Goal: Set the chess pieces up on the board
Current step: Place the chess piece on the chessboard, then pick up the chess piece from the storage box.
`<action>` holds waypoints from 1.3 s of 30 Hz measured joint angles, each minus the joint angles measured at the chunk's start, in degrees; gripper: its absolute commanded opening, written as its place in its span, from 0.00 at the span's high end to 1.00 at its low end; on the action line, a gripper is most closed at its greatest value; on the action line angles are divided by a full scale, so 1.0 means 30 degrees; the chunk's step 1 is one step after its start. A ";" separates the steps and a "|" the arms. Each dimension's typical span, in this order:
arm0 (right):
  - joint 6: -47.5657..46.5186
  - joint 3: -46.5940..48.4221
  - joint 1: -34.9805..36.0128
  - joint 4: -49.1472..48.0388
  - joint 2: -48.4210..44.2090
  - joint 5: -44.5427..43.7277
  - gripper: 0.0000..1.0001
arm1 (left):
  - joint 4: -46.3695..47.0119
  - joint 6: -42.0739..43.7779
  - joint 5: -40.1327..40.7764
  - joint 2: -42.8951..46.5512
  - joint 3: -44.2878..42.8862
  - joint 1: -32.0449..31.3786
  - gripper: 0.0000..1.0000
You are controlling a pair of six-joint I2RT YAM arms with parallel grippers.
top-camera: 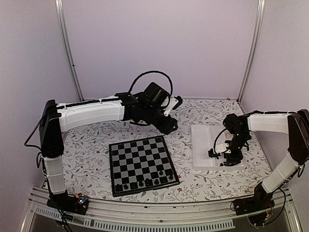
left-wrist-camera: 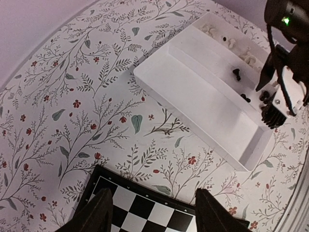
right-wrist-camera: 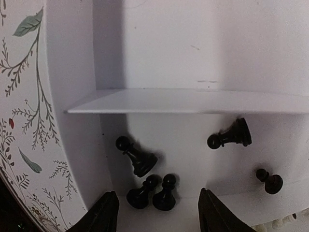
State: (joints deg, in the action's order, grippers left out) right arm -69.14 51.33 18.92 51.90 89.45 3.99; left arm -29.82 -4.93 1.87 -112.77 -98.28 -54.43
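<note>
Fingers spread: left gripper (left-wrist-camera: 152,194) over board (left-wrist-camera: 137,215); right gripper (right-wrist-camera: 157,194) over 5 black chess pieces (right-wrist-camera: 138,159).

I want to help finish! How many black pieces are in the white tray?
5 black pieces. Right wrist view: one by the left wall, two together below it, one lying near the divider, one far right. Others may be hidden.

From overhead the chess pieces (top-camera: 148,182) on the board's (top-camera: 140,162) near row are too small to name by kind, and the right end effector (top-camera: 218,157) covers part of the tray (top-camera: 202,145). The left wrist view cuts the board down to one corner at its bottom edge, and the left end effector (left-wrist-camera: 152,205) to two dark fingertips; the right wrist view crops its own likewise. A few pale pieces (right-wrist-camera: 279,223) run off that view's lower right corner.
</note>
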 measured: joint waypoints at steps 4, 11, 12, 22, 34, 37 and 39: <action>-0.0284 -0.0095 0.0146 -0.0466 0.1013 -0.1005 0.46 | 0.0022 -0.0007 -0.0087 0.0000 0.0080 0.0073 0.40; 0.1005 0.2674 -0.0255 -0.1035 0.2965 -0.1384 0.58 | 0.0051 -0.0015 -0.0299 0.0000 0.0270 0.0131 0.40; 0.1239 0.3257 -0.0408 -0.1078 0.3184 -0.1217 0.58 | 0.0058 -0.0015 -0.0342 0.0000 0.0313 0.0131 0.40; 0.2404 0.4422 -0.0947 -0.0707 0.4248 -0.0255 0.56 | 0.0138 -0.0197 -0.0911 0.0000 0.0634 0.0168 0.40; 0.3869 0.4415 -0.0954 -0.0525 0.4350 -0.0080 0.58 | 0.0233 -0.0481 -0.1384 0.0000 0.1413 0.0175 0.40; 0.3934 0.4444 -0.0954 -0.0532 0.4350 -0.0058 0.60 | 0.0357 -0.0590 -0.1457 0.0007 0.1625 0.0175 0.40; 0.3927 0.4524 -0.0954 -0.0539 0.4350 -0.0022 0.61 | 0.0423 -0.0670 -0.1486 0.0015 0.1821 0.0175 0.40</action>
State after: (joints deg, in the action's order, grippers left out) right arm -57.36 64.90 16.05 50.28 102.50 3.92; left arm -28.56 -6.94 -2.59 -112.73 -92.82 -53.91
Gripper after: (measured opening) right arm 0.404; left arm 0.604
